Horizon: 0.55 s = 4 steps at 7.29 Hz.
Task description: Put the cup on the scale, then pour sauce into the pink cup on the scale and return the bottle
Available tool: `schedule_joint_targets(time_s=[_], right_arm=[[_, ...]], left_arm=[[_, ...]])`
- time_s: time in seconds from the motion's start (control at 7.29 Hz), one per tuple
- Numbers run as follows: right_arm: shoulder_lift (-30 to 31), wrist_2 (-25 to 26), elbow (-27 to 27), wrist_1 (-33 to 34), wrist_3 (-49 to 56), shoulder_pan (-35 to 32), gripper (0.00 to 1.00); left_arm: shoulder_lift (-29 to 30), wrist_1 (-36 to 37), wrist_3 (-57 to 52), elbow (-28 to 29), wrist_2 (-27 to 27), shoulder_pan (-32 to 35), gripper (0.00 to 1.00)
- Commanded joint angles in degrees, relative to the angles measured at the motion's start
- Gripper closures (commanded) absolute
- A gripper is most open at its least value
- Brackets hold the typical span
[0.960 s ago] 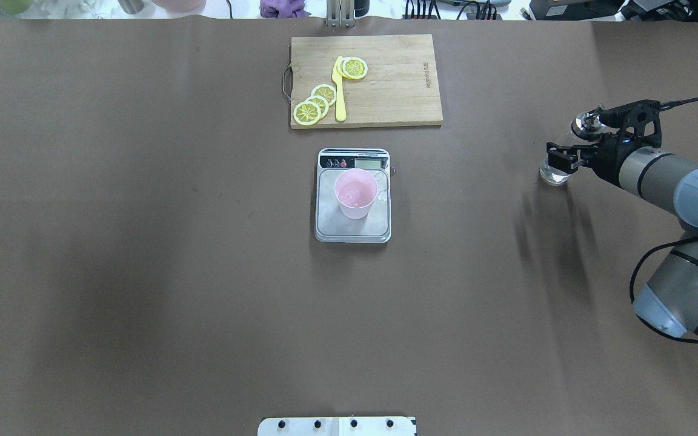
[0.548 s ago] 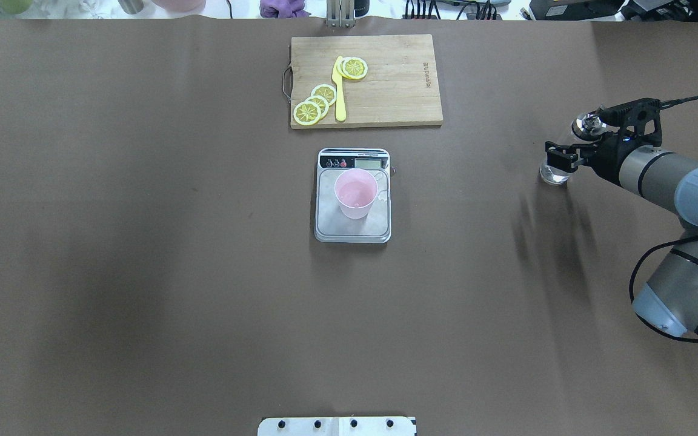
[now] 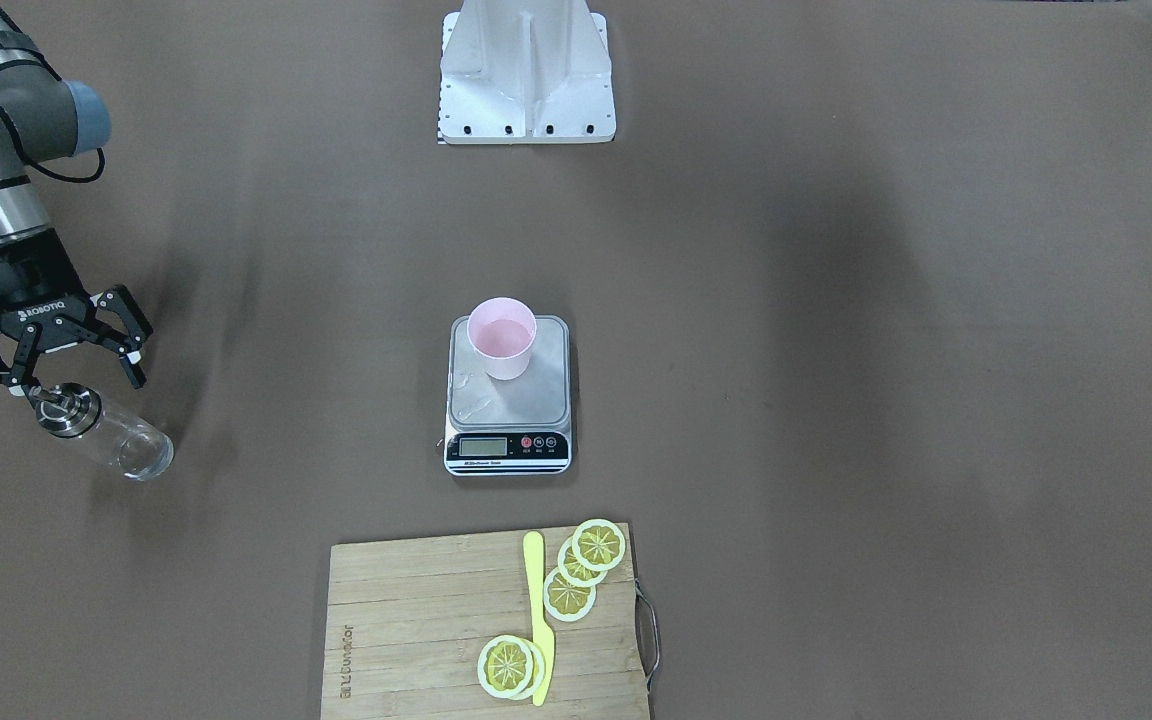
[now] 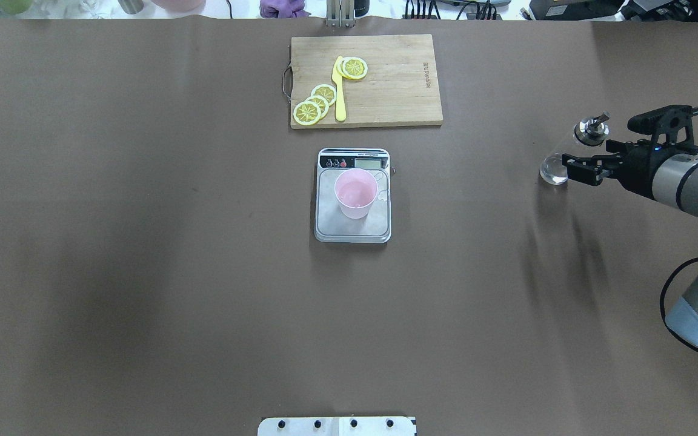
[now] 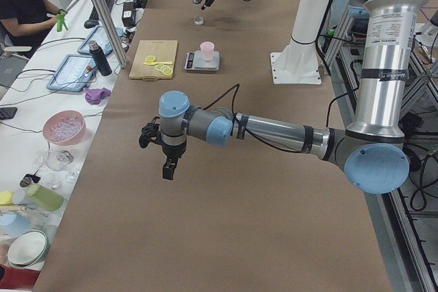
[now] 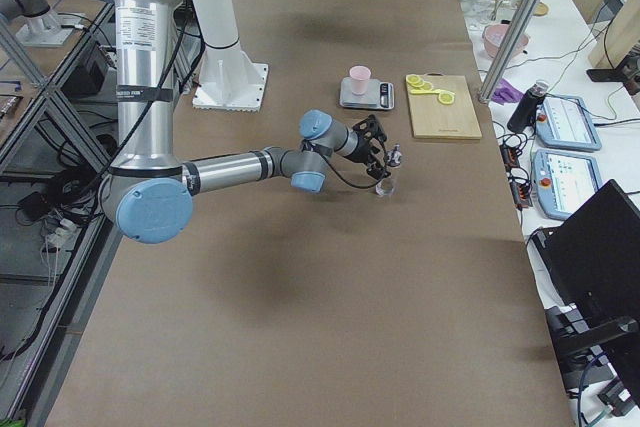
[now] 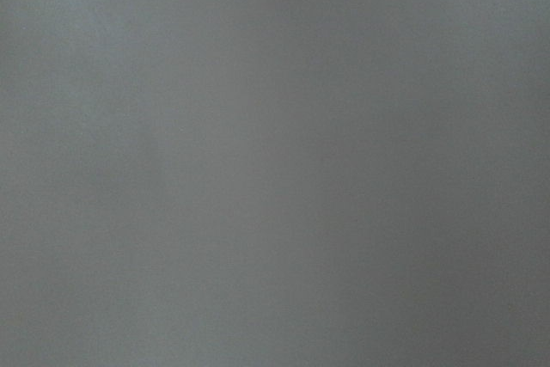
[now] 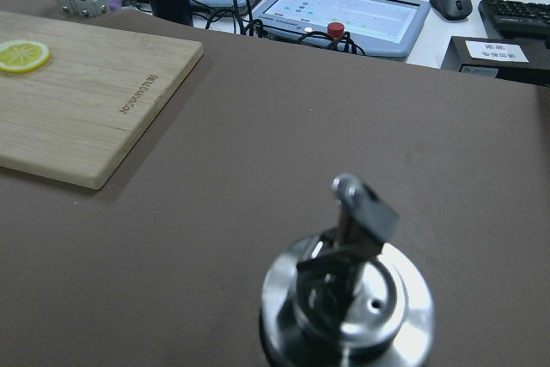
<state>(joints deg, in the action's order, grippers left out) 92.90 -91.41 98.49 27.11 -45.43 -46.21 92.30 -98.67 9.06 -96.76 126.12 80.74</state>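
1. The cup (image 3: pixel 502 340) stood upright on the scale (image 3: pixel 528 402), on the half of the platform away from the display.
2. The scale lay mid-desk (image 3: pixel 836 450), its display facing away from the robot.
3. The bottle (image 3: pixel 114 440) stood on the desk far out on the robot's right, well apart from the scale, with its metal cap (image 3: pixel 66 412) on top.
4. The right gripper (image 3: pixel 66 372) hung just beside the cap with its jaws spread wide, holding nothing.
5. The right wrist view looked down on the cap and spout, with no fingers around them.
6. The left gripper (image 5: pixel 156 152) hovered over bare desk, far from the scale; it was wide open.
7. Beyond the scale lay a board (image 3: pixel 416 620) carrying lemon slices (image 3: pixel 576 570) and a yellow knife (image 3: pixel 536 610).
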Motion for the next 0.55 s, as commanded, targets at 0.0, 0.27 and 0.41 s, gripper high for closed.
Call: schedule_joint_targets(time_s=[0.0, 0.27, 0.41], right_arm=[[2.90, -11.36, 3.98, 1.62, -0.01, -7.26, 0.00], [-0.85, -31.90, 6.35, 12.74, 0.60, -22.71, 0.00], [-1.83, -36.25, 6.28, 15.66, 0.87, -26.35, 0.00]], left_arm=[[-0.10, -0.04, 0.00, -0.01, 0.00, 0.03, 0.02], [-0.10, -0.04, 0.00, -0.10, 0.09, 0.03, 0.02], [-0.10, -0.04, 0.00, 0.07, 0.00, 0.03, 0.02]])
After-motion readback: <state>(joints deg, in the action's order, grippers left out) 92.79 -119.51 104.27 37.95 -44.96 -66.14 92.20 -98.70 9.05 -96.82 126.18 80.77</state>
